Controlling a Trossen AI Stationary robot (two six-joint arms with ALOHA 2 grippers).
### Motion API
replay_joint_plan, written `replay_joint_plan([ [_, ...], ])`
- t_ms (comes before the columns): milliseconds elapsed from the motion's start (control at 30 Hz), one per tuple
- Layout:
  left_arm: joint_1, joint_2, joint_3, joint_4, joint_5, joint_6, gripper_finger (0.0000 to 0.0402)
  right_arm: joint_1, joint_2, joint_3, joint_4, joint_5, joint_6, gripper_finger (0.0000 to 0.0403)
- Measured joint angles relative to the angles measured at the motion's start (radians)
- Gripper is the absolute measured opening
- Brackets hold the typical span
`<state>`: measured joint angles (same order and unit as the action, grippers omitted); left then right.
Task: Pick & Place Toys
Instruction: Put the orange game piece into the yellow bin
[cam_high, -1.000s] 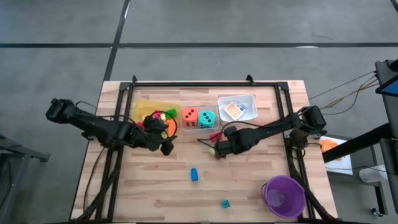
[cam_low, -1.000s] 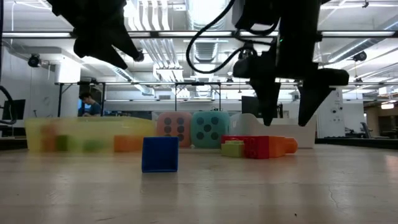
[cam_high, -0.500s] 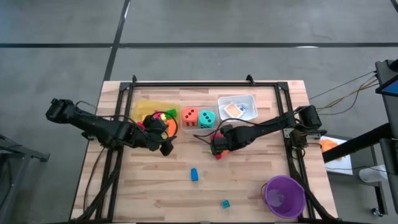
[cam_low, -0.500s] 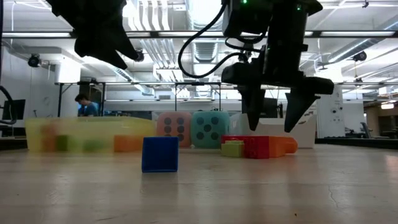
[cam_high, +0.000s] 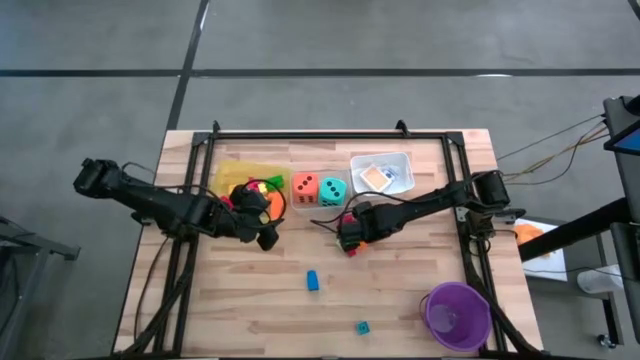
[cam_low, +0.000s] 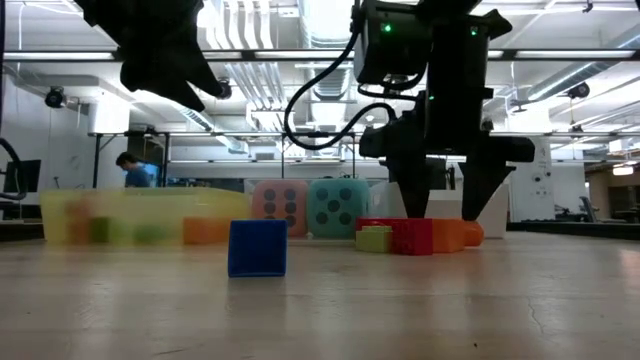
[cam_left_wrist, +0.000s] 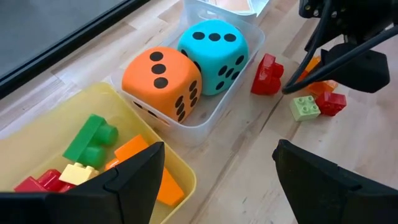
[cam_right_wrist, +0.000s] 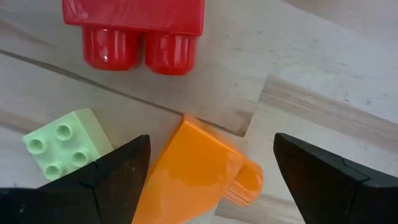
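Right wrist view: orange block (cam_right_wrist: 193, 168) (partly hidden)

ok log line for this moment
right gripper: open, over orange block | left gripper: open, over yellow tray edge | nothing held

My left gripper (cam_high: 262, 232) beside the yellow tray (cam_high: 232, 172), my right gripper (cam_high: 346, 238) over blocks near two dice (cam_high: 320, 189), blue block (cam_high: 312, 281) mid-table, purple cup (cam_high: 457, 313) at the corner.

Orange block (cam_right_wrist: 193, 168) between spread jaws; green block (cam_right_wrist: 62, 149), red block (cam_right_wrist: 134, 28) crowd alongside.
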<state>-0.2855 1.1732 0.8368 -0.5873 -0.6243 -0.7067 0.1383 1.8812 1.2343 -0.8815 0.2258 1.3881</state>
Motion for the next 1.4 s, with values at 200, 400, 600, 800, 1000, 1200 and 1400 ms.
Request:
replay_joint_plan([
  [200, 0.0, 0.0, 0.0, 0.0, 0.0, 0.0, 0.0298, 0.001, 0.002, 0.0, 0.001, -0.023, 0.004, 0.0291],
  [400, 0.0, 0.0, 0.0, 0.0, 0.006, 0.0, 0.0298, 0.001, 0.002, 0.0, 0.012, -0.047, 0.02, 0.0206],
  [600, 0.0, 0.0, 0.0, 0.0, 0.007, 0.0, 0.0298, 0.001, -0.001, -0.007, 0.026, -0.047, -0.005, 0.0156],
  [800, 0.0, 0.0, 0.0, 0.0, 0.007, 0.0, 0.0298, 0.001, 0.0, -0.008, 0.028, -0.047, -0.021, 0.0178],
  [1000, 0.0, 0.0, 0.0, 0.0, 0.007, 0.0, 0.0298, 0.001, 0.004, -0.011, 0.028, -0.055, -0.034, 0.0251],
  [1200, 0.0, 0.0, 0.0, 0.0, 0.007, 0.001, 0.0298, -0.001, 0.003, -0.011, 0.025, -0.063, -0.038, 0.0293],
  [1400, 0.0, 0.0, 0.0, -0.014, 0.007, 0.003, 0.0298, -0.001, 0.003, -0.01, 0.017, -0.132, -0.06, 0.0324],
])
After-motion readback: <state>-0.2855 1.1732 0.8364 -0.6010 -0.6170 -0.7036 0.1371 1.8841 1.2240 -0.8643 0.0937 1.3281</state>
